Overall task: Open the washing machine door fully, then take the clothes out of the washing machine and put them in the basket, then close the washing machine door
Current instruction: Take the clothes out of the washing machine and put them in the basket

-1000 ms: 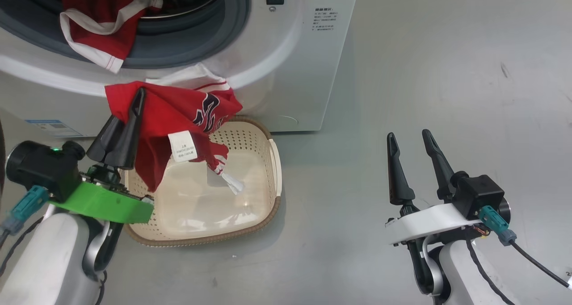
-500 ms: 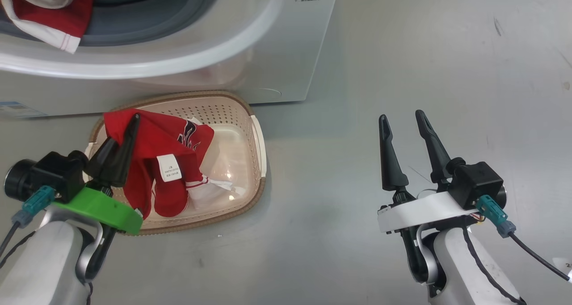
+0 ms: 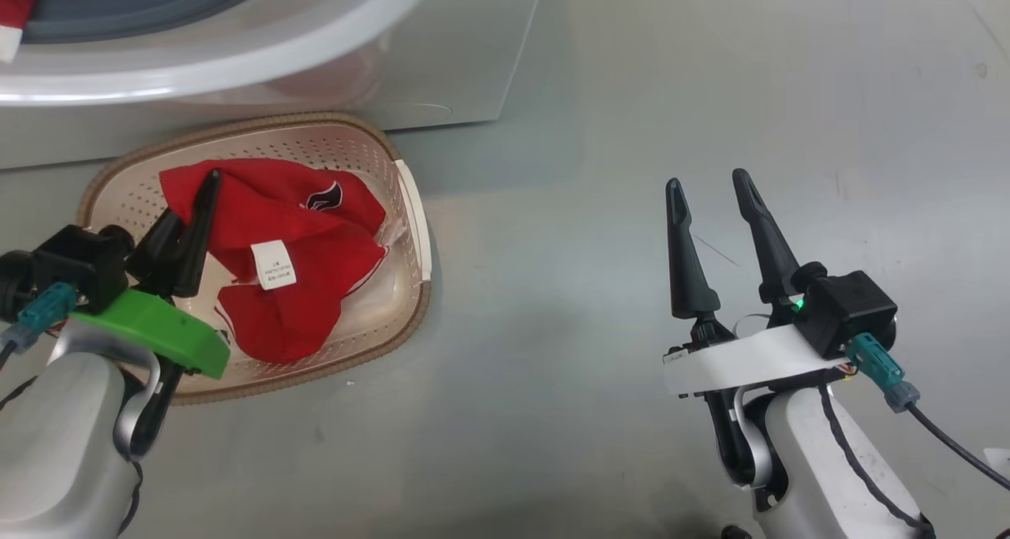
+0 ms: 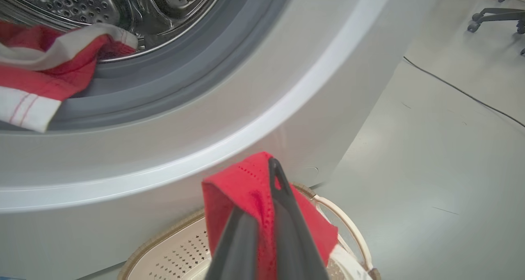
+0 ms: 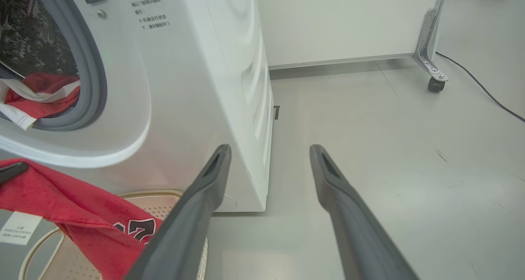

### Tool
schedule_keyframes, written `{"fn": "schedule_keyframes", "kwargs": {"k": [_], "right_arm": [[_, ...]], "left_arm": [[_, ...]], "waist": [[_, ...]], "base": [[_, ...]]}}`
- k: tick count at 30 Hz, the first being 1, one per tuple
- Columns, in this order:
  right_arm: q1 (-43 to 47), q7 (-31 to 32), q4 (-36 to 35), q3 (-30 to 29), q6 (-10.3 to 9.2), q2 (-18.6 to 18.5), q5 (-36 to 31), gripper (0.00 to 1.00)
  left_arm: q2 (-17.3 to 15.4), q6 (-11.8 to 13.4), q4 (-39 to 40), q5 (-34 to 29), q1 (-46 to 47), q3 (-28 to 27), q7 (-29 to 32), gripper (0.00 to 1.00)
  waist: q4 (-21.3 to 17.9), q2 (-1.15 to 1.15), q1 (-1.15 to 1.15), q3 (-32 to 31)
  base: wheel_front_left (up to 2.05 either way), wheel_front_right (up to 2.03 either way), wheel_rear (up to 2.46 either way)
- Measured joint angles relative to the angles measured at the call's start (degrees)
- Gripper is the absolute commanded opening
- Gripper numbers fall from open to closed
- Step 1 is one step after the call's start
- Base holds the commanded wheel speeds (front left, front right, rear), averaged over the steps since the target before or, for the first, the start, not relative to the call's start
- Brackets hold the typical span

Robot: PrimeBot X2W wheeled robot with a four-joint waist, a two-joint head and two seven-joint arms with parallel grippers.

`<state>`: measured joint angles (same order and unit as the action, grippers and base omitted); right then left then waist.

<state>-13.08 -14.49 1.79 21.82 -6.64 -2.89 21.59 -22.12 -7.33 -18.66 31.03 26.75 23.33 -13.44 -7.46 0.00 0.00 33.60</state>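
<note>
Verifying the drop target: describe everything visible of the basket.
The basket is a small cream plastic tub, a rounded rectangle with perforated walls, a glossy bottom, a brown woven-look rim and a pale handle on its right side. It stands upright on the grey floor, close in front of the washing machine, below the drum opening. A red garment lies bunched inside, one corner pinched by the shut left gripper over the basket's left half.
</note>
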Motion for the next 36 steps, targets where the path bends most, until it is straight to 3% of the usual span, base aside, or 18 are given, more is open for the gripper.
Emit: {"fn": "schedule_keyframes", "kwargs": {"k": [20,30,31,32,33,36], "right_arm": [[-1.7,0.0,-0.2,-0.4,-0.14,0.0,-1.7,1.0],[-1.8,0.0,-0.2,0.2,-0.16,0.0,-1.7,1.0],[-1.8,0.0,-0.2,0.2,-0.16,0.0,-1.7,1.0],[-1.8,0.0,-0.2,0.2,-0.16,0.0,-1.7,1.0],[-1.9,0.0,-0.2,0.2,-0.16,0.0,-1.6,1.0],[-2.3,0.0,-0.1,0.2,-0.57,0.0,-1.6,1.0]], "left_arm": [[1.4,0.0,-19.5,5.3,2.9,1.1,0.0,0.0],[2.1,0.0,-22.6,6.3,5.8,3.5,0.0,0.0],[2.2,0.0,-22.7,6.4,6.0,3.8,0.0,0.11],[2.3,0.0,-22.9,6.8,6.1,4.4,0.0,0.75],[2.5,0.0,-23.0,7.0,6.2,4.9,0.0,1.0],[3.0,0.0,-23.4,7.3,6.5,6.1,-0.1,1.0]], "waist": [[-0.3,0.0,0.0,4.9],[-0.3,0.0,0.0,5.2],[-0.2,0.0,0.0,5.2],[-0.2,0.0,0.0,5.2],[-0.2,0.0,0.0,5.2],[-0.2,0.0,0.0,5.2]], "base": [[0.0,0.0,0.0],[0.0,0.0,0.0],[0.0,0.0,0.0],[0.0,0.0,0.0],[0.0,0.0,0.0],[0.0,0.0,0.0]]}}
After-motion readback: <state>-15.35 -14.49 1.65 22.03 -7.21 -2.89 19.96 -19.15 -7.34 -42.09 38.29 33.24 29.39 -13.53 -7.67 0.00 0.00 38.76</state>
